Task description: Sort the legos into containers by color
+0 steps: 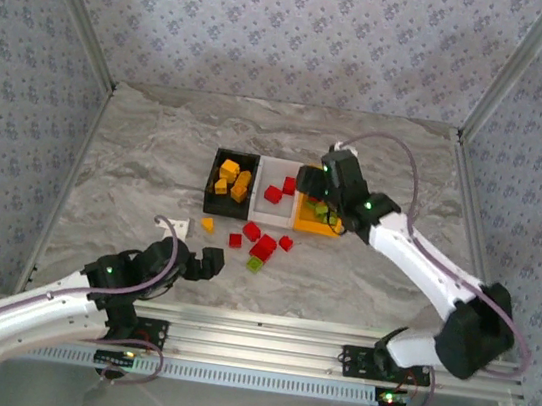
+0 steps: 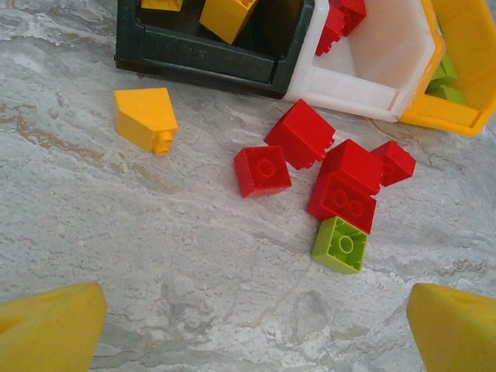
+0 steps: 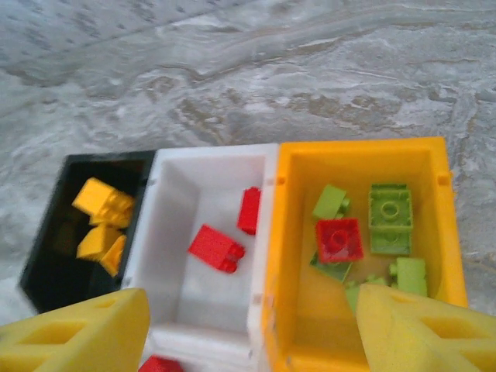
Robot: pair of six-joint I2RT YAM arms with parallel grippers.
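Marbled tabletop (image 1: 134, 174) bears leftover legos: a red cluster (image 2: 345, 182), one lime green brick (image 2: 339, 244), one yellow brick (image 2: 146, 116). Yellows sit in the black bin (image 3: 46, 256), reds in the white bin (image 3: 201, 186), greens in the orange-yellow bin (image 3: 356, 167) (plus a red stray (image 3: 339, 239)), so over half done, I judge. My left gripper (image 2: 252, 314) and right gripper (image 3: 252, 314) hang spread, empty.

A robot test booth, more lab than home: floral-papered panels (image 1: 296, 25) in aluminium posts (image 1: 79, 9) stand beyond the right gripper (image 1: 307, 182), a marble-look tabletop (image 1: 155, 167) lies beneath it, and behind it an extruded rail (image 1: 261, 348) carries the bolted arm bases (image 1: 127, 329).
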